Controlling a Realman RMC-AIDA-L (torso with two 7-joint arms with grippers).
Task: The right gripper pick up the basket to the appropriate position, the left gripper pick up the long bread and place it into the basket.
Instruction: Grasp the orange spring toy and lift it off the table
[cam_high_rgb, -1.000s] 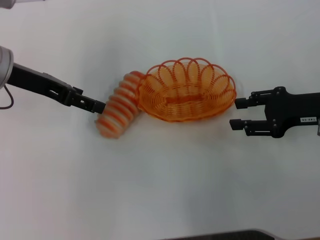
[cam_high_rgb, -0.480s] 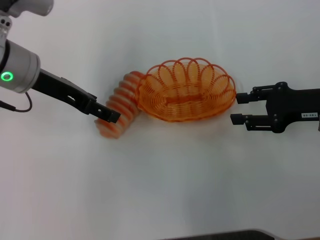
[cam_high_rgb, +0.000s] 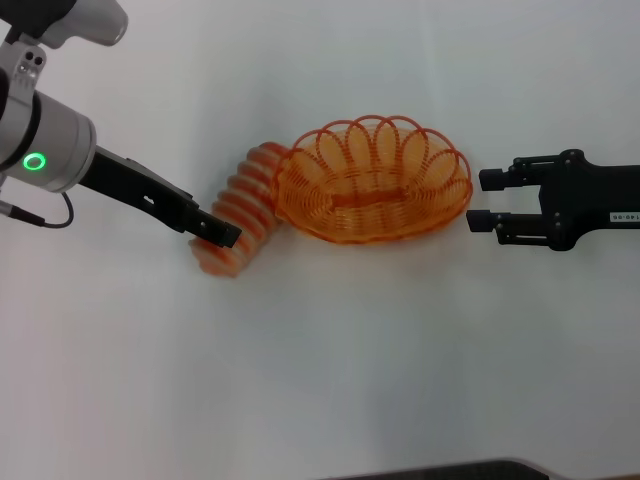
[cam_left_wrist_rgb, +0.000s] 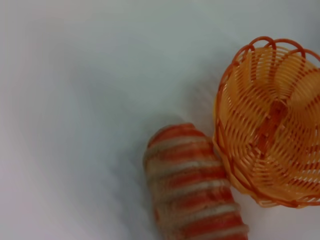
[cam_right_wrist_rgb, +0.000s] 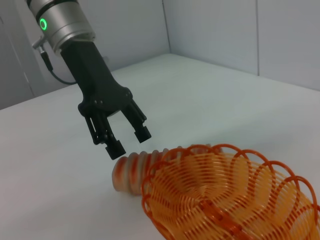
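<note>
The orange wire basket (cam_high_rgb: 375, 180) stands on the white table at the centre. The long bread (cam_high_rgb: 243, 205), cream with orange stripes, lies against the basket's left end. My left gripper (cam_high_rgb: 218, 232) is open and hovers over the bread's near end; the right wrist view shows its gripper (cam_right_wrist_rgb: 129, 141) spread just above the loaf (cam_right_wrist_rgb: 131, 170). My right gripper (cam_high_rgb: 478, 200) is open, level with the basket's right rim and a little apart from it. The left wrist view shows the bread (cam_left_wrist_rgb: 192, 185) beside the basket (cam_left_wrist_rgb: 270, 130).
The white table (cam_high_rgb: 330, 360) spreads all around the objects. A dark edge (cam_high_rgb: 450, 470) shows at the front of the head view. A cable (cam_high_rgb: 45, 222) hangs from the left arm.
My left arm has swung in from the left and its gripper now sits over the bread's near end. My right gripper has drawn slightly back and away from the basket.
</note>
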